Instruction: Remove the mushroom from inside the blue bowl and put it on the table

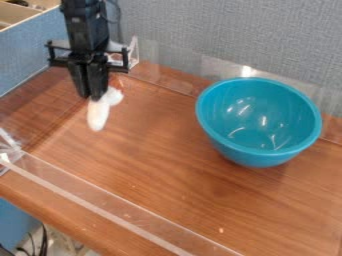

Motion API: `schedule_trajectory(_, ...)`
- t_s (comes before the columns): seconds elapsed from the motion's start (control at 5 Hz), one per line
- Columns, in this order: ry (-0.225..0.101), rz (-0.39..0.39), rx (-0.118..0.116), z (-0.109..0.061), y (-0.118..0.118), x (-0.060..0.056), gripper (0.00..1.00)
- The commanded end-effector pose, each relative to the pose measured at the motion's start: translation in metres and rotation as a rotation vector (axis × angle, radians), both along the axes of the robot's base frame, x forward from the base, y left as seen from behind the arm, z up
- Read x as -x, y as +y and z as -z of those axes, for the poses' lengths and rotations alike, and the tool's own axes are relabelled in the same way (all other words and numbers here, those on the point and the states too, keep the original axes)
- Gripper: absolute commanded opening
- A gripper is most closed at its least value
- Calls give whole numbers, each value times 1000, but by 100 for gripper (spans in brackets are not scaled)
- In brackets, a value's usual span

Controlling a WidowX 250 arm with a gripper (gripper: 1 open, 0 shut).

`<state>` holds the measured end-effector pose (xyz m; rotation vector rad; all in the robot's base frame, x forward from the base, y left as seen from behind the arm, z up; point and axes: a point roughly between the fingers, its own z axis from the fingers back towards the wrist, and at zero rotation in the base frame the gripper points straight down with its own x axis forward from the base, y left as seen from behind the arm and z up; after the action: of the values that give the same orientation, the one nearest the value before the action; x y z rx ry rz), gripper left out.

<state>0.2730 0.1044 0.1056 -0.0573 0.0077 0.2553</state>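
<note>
Tool (96, 92) closed on the mushroom (102, 110), off the bench (160, 150). Best to go down slow, touch wood, then let go softly.

Your black arm reaches down from the top edge at the left of the view, its gripper (98, 92) pointing downward, the jaws closed on something between them.

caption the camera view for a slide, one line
Robot claw holding a toy mushroom above the wooden table, left of the blue bowl in the picture
</note>
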Motion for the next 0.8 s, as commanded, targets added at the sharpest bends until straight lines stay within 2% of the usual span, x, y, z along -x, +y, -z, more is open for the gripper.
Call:
schedule_trajectory(0.0,-44,12,-26,-7,-7,0,0)
schedule_trajectory(0.4,-15,17,-18,12,-16,0,0)
schedule_trajectory(0.6,-7,16,-8,17,-19,1,100)
